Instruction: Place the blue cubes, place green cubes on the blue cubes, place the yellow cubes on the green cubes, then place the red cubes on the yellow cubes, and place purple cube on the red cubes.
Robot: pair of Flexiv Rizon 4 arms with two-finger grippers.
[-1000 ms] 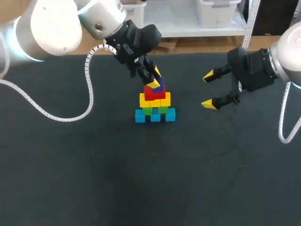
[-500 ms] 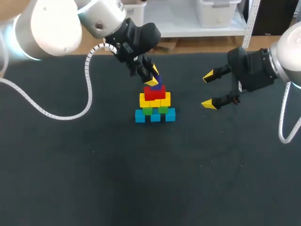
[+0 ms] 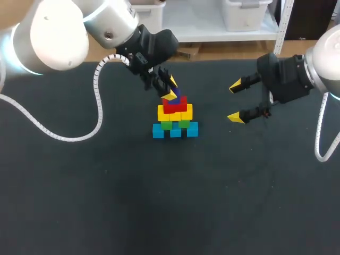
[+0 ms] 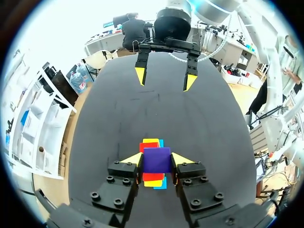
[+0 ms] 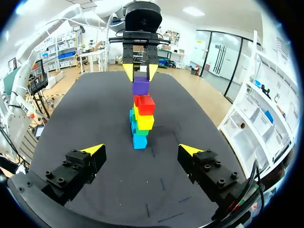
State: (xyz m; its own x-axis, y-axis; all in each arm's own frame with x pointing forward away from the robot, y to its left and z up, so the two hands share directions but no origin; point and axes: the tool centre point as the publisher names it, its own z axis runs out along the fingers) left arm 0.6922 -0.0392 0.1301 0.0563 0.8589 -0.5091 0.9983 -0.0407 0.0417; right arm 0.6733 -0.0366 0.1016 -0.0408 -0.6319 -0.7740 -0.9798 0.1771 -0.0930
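A pyramid of cubes stands mid-table: blue cubes (image 3: 175,130) at the bottom, then green cubes (image 3: 174,125), yellow cubes (image 3: 175,112) and red cubes (image 3: 174,105). My left gripper (image 3: 171,88) hangs over its top, shut on the purple cube (image 3: 179,99). In the left wrist view the purple cube (image 4: 156,159) fills the gap between the yellow tips, with the stack right below it. From the right wrist view the purple cube (image 5: 141,85) sits just above the red cube (image 5: 145,103). My right gripper (image 3: 234,102) stands open, to the right of the stack, holding nothing.
The dark table top (image 3: 106,191) spreads around the stack on all sides. My left arm's white cable (image 3: 98,90) loops over the table's left part.
The left gripper has shifted slightly left with the purple cube. The right arm has not moved.
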